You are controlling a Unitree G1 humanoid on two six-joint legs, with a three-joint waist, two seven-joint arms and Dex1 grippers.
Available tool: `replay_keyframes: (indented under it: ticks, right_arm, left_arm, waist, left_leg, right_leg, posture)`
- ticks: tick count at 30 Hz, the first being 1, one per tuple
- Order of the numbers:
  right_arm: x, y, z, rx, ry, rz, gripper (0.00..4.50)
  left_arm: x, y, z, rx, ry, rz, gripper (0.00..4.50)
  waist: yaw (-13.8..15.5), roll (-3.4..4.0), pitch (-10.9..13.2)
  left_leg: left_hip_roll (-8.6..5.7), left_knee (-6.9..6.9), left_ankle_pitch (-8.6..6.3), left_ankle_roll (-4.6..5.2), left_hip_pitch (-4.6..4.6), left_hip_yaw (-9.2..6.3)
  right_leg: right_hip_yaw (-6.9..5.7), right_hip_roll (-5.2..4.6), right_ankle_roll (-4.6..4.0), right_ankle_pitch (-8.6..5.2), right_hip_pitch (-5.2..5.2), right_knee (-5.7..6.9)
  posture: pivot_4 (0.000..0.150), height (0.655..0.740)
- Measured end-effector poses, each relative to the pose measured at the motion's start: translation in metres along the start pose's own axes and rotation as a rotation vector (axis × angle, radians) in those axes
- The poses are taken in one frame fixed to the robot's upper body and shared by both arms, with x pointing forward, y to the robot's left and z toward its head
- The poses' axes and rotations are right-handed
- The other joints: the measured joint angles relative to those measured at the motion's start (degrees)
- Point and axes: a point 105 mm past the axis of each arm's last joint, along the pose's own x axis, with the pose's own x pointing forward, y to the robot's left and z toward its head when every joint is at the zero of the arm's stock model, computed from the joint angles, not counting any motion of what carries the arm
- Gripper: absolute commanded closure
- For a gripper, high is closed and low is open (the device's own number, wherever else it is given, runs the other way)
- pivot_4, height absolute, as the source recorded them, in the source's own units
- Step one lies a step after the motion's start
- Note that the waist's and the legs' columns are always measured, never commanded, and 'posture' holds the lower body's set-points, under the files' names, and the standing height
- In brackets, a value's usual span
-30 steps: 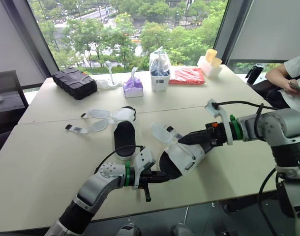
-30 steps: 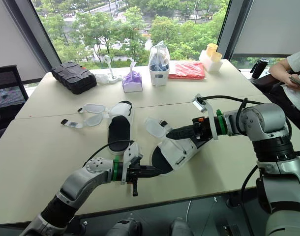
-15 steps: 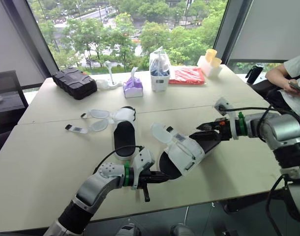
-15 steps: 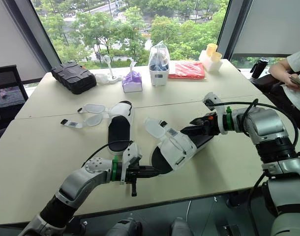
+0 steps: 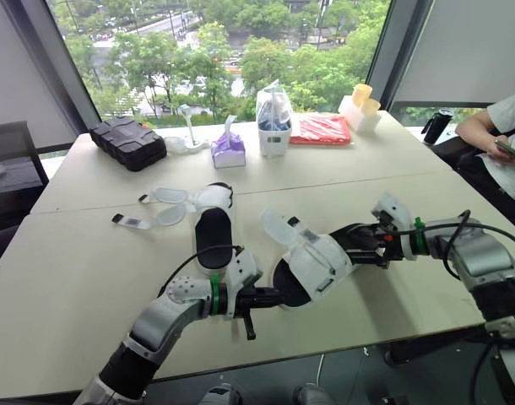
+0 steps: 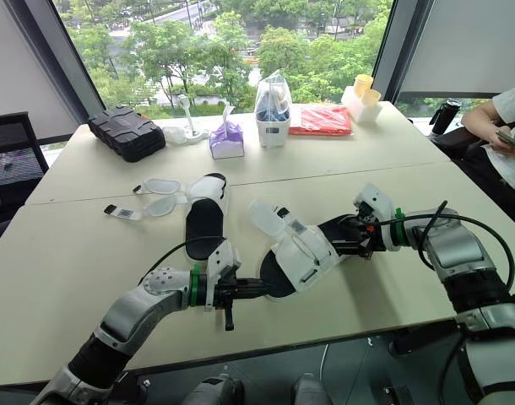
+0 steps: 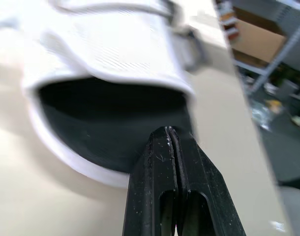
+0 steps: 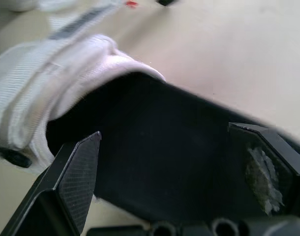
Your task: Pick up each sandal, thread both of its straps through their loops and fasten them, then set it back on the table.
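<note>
Table [image 5: 72, 278] w/ 2 sandals: near sandal [image 5: 317, 266], far sandal [image 5: 214, 236].

**Legend.** We read no text, brand, number or sign on any object here. The dark patch on the far sandal's strap [image 5: 132, 222] is too small for us to make out.

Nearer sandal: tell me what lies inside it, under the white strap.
A black footbed runs in under the white strap, bare where visible. Deeper in, the strap hides it.
</note>
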Motion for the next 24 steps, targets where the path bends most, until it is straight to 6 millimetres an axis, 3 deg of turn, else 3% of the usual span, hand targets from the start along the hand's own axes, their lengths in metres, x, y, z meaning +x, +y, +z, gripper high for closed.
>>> replay_keyframes:
  ticks: [5,10,24]
  right_arm:
    - [0.010,0.012,0.006,-0.056,-0.018,0.016,0.05]
    - [0.020,0.012,0.008,-0.047,-0.029,-0.022,0.05]
    - [0.021,0.022,0.007,0.001,0.003,-0.047,0.05]
  left_arm:
    - [0.006,0.017,0.012,0.041,-0.033,0.061,4.50]
    - [0.007,0.024,0.008,0.034,-0.025,0.081,4.50]
    - [0.011,0.033,0.009,0.066,-0.027,0.079,4.50]
  waist:
    - [0.1,0.00,0.0]
    - [0.1,0.00,0.0]
    - [0.1,0.00,0.0]
  left_leg:
    - [-0.01,0.02,0.01,-0.01,0.00,0.01]
    - [-0.02,0.00,0.01,-0.02,0.00,0.00]
    - [-0.03,0.03,0.02,-0.03,0.00,0.00]
  right_leg:
    - [0.01,-0.01,0.01,0.01,0.00,0.01]
    - [0.01,-0.01,0.02,0.01,-0.04,0.08]
    - [0.01,-0.01,0.02,0.01,-0.05,0.17]
  posture:
    - [0.150,0.7400]
    - [0.150,0.7400]
    - [0.150,0.7400]
